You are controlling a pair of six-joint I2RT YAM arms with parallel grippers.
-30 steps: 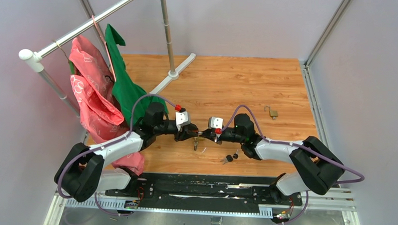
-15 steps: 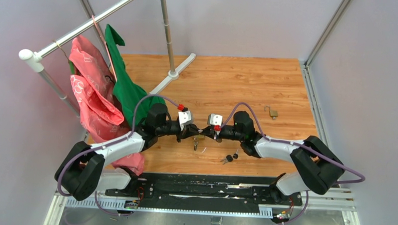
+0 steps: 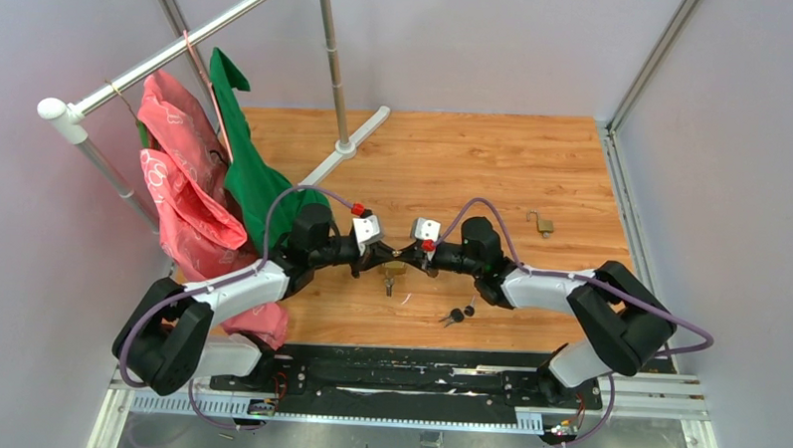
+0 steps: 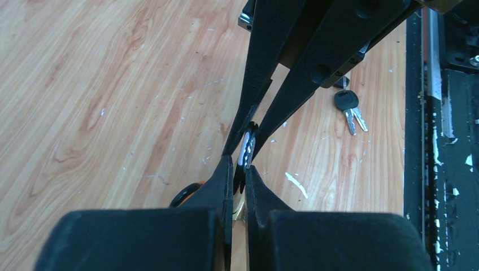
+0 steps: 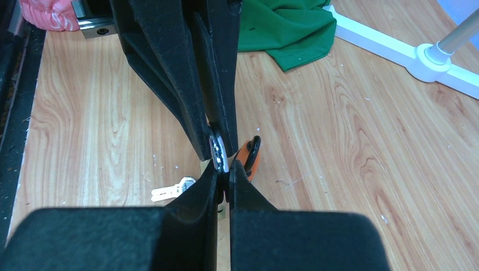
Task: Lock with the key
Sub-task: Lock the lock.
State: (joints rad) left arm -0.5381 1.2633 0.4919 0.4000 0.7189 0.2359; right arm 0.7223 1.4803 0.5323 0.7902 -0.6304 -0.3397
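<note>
**Mia:** What do you see from up high?

**Ben:** Two arms reach in and meet over the middle of the wooden table (image 3: 494,168). The left gripper (image 3: 383,264) and the right gripper (image 3: 407,259) are tip to tip. The little yellow lock (image 3: 394,272) sits on the table below the two tips.

**Mia:** What else is there?

**Ben:** Two spare keys (image 3: 457,314) with black heads lie near, on the robot's side. Another small lock lies well apart on the right. A pink cloth (image 3: 189,207) and a green cloth (image 3: 245,174) hang on a rack (image 3: 180,45) at the left.

**Mia:** Now the left wrist camera?

**Ben:** The left gripper (image 4: 239,169) has its fingers pressed together on a shiny metal piece (image 4: 247,149). The right gripper (image 4: 250,129) comes in from the top and pinches the same piece from the other side. I can't tell if it is a key's head or a ring.

**Mia:** Can you see the lock there?

**Ben:** Only a bit of yellow under the fingers. An orange and black loop (image 4: 186,195) sticks out on the left. The spare keys (image 4: 349,110) lie on the wood to the right.

**Mia:** And the right wrist camera?

**Ben:** It shows the same pinch from the other side. The right gripper (image 5: 225,169) is squeezed tight on the shiny piece, and the left one bites it from above. The loop (image 5: 253,155) is just beside the tips on the right. A silver key (image 5: 172,191) pokes out low on the left.
</note>
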